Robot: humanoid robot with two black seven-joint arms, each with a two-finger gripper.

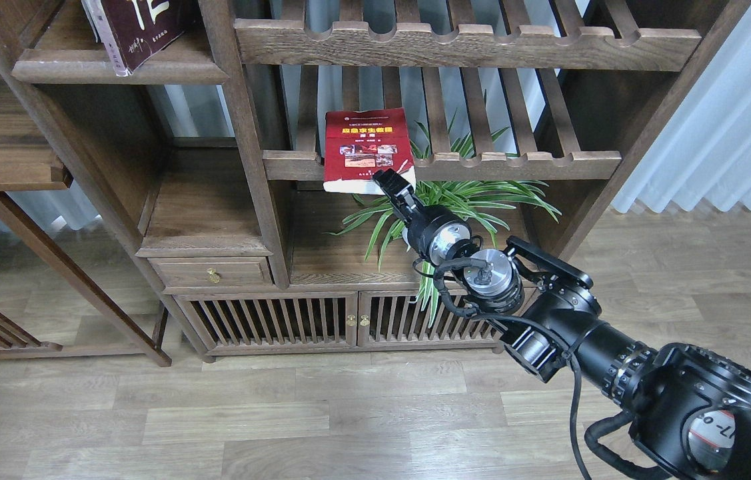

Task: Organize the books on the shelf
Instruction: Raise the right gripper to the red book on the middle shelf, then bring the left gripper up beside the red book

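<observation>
The red book [367, 148] has a yellow title across its cover, a row of small photos below it and a white lower edge. It lies flat on the lower slatted rack [515, 165] in the middle of the wooden unit [242, 127], its near end sticking out past the rack's front rail. A dark maroon book [138, 30] with large white characters lies on the solid shelf [118, 67] at the upper left, one corner hanging over the rounded front edge. Under the rack, a green plant [462, 200] with long thin leaves stands in the open compartment; below that are two slatted doors [348, 319], and to the left a small drawer [212, 272] with a brass knob.

The right gripper [394, 181] reaches in from the lower right, and its fingers are closed on the near right corner of the red book. The left gripper does not show
</observation>
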